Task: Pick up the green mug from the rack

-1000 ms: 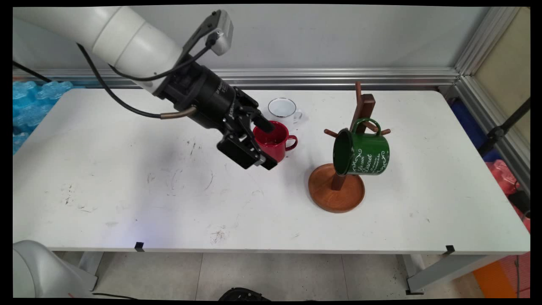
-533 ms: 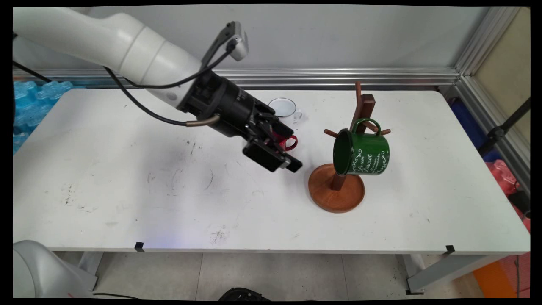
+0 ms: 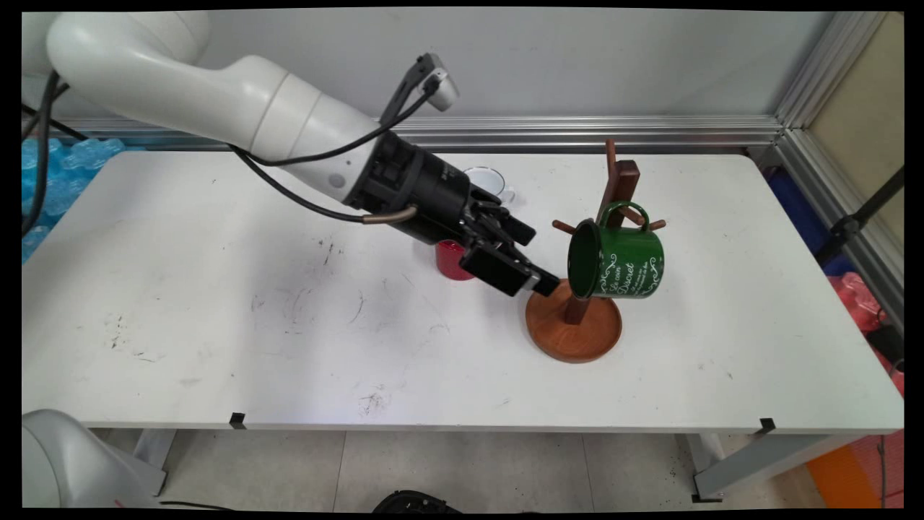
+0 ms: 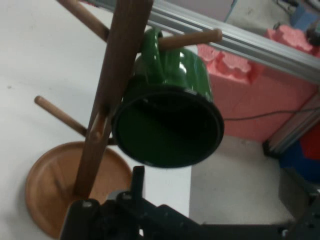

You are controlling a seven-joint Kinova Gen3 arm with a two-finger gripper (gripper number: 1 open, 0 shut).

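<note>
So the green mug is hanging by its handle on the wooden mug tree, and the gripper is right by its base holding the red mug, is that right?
Not quite. The gripper holds nothing: the main view shows the red mug standing on the table behind it. The green mug hangs by its handle on a peg of the wooden mug tree, but the gripper is well above that tree's base.

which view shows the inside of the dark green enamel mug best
The hand view: the dark green enamel mug faces that camera mouth-on, hanging by its handle from a peg of the wooden mug tree. The main view shows the mug mostly side-on, with white lettering and only a slanted sliver of its opening.
</note>
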